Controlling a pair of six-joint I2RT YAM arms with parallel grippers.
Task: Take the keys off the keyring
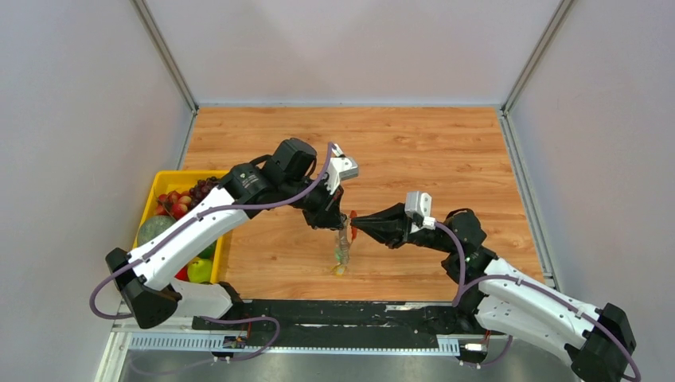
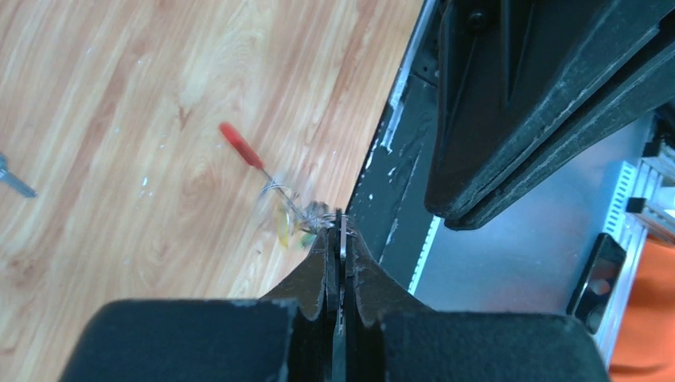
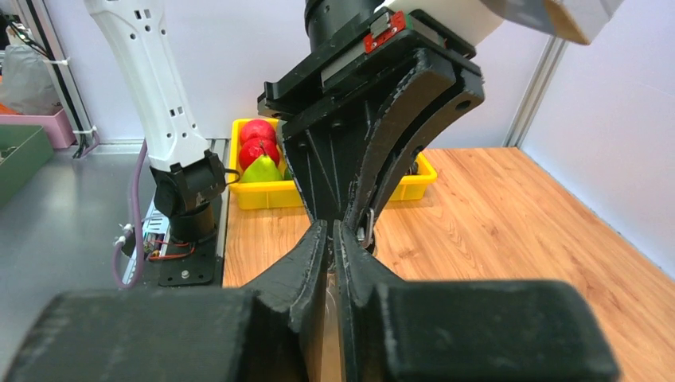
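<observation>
My left gripper points down over the table and is shut on a thin flat metal blade, seemingly a key of the bunch. The rest of the bunch hangs below it: the grey keyring, its red piece, and yellow and green keys, blurred. My right gripper reaches in from the right, jaws nearly together, its tips near the left gripper's tips. I cannot tell whether it holds anything. A lone blue-grey key lies on the table.
A yellow bin of fruit stands at the table's left, also in the right wrist view. The black base rail runs along the near edge. Grey walls close in the wooden table on three sides.
</observation>
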